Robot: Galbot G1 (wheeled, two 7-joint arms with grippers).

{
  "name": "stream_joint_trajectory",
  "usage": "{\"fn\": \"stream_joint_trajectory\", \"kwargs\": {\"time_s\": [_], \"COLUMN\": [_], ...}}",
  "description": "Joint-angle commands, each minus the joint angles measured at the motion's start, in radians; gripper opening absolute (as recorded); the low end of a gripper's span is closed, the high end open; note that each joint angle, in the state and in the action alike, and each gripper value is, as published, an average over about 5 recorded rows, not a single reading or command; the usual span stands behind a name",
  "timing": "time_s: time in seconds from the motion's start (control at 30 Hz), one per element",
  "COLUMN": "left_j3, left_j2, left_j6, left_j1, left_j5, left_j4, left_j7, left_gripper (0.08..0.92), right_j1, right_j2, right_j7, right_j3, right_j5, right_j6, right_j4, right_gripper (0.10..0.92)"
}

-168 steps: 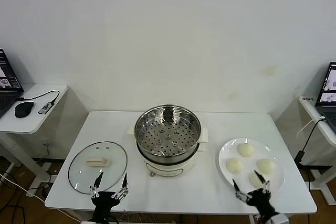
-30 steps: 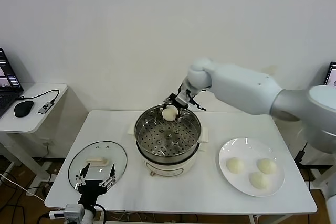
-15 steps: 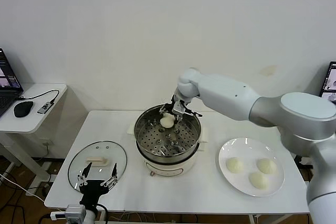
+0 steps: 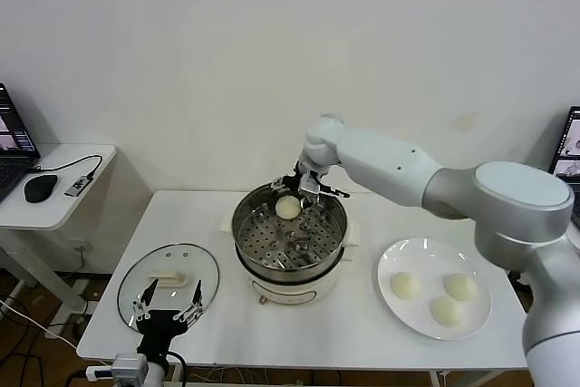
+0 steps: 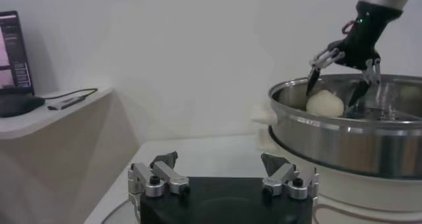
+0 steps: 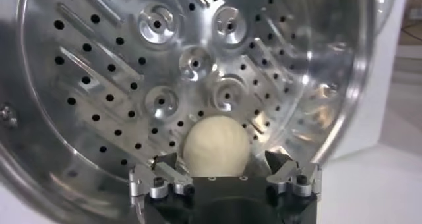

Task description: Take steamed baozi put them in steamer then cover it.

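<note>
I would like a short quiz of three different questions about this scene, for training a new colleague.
1. True or false: the glass lid is on the steamer.
2. How many buns lie on the white plate?
3. The right tool is: A) open around a bun in the steamer, B) over the plate, C) on the lid.

Key:
1. False; it lies on the table, near the left tool.
2. Three.
3. A.

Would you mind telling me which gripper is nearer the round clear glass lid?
Left. The left gripper hovers over the glass lid; the right gripper is inside the steel steamer.
</note>
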Motion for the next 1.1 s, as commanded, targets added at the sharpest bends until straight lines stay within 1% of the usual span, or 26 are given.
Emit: {"fn": "stream_joint_trajectory", "kwargs": {"time_s": [0.03,0.13,0.2,0.3,0.4,0.53,0.7,0.87,1.1], "left_j3": [0.000,0.001,0.003,0.007,0.012,0.015,0.021,0.021,0.011], "left_j2": [0.001,0.008,0.013,0.020,0.026,0.034,0.039,0.039,0.039], "left_j6": [0.002,0.006,0.009,0.012,0.014,0.015,0.015,0.014,0.015], "left_j1": [-0.001,-0.003,-0.006,-0.011,-0.016,-0.022,-0.028,-0.030,-0.030], "left_j5": [0.002,0.003,0.004,0.004,0.004,0.004,0.004,0.004,0.005], "left_j4": [-0.012,-0.019,-0.022,-0.022,-0.021,-0.021,-0.012,-0.003,0.006], "left_j7": [0.001,0.002,0.003,0.003,0.004,0.005,0.005,0.005,0.006], "left_gripper": [0.823,0.823,0.823,0.823,0.823,0.823,0.823,0.823,0.823], "right_j1": [0.171,0.228,0.260,0.294,0.310,0.323,0.239,0.020,-0.223], "right_j2": [-0.198,-0.322,-0.405,-0.524,-0.643,-0.795,-0.894,-0.936,-0.927], "right_j7": [-0.095,-0.117,-0.133,-0.143,-0.147,-0.160,-0.172,-0.161,-0.168], "right_j3": [-0.043,-0.056,-0.067,-0.087,-0.116,-0.179,-0.181,-0.063,0.114], "right_j5": [0.439,0.500,0.519,0.550,0.566,0.541,0.467,0.406,0.319], "right_j6": [-0.509,-0.713,-0.818,-0.933,-0.992,-1.003,-0.973,-0.950,-0.915], "right_j4": [0.322,0.434,0.503,0.610,0.705,0.792,0.816,0.799,0.738], "right_gripper": [0.823,0.823,0.823,0.823,0.823,0.823,0.823,0.823,0.823]}}
